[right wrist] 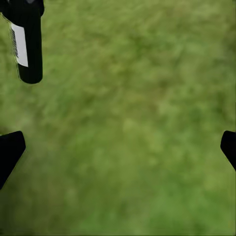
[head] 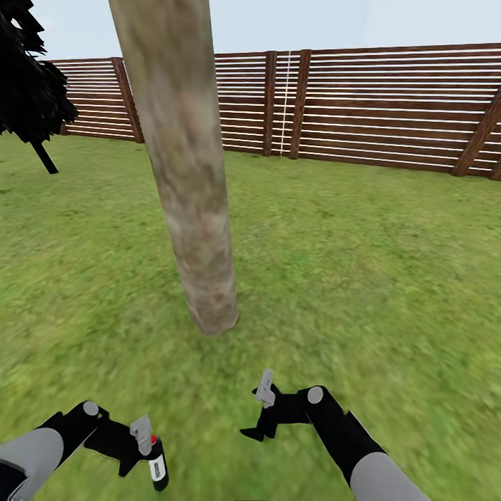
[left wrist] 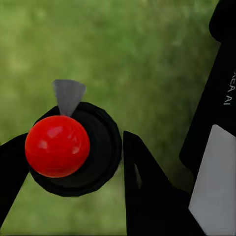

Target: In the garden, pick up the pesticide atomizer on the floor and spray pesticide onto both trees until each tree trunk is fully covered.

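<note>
Red-capped atomizer (left wrist: 73, 147) between end effector (left wrist: 73, 167) fingers

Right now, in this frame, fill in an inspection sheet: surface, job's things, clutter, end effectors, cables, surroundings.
Surface: green grass lawn, no white specks seen.
Job's things: black pesticide atomizer with red top and white label; thick grey-brown bare tree trunk ahead, upright.
Clutter: nothing seen.
End effectors: left end effector shut on the atomizer, off the grass; right end effector open, empty.
Cables: nothing seen.
Surroundings: brown slatted wooden fence; small dark-leaved tree far left.
</note>
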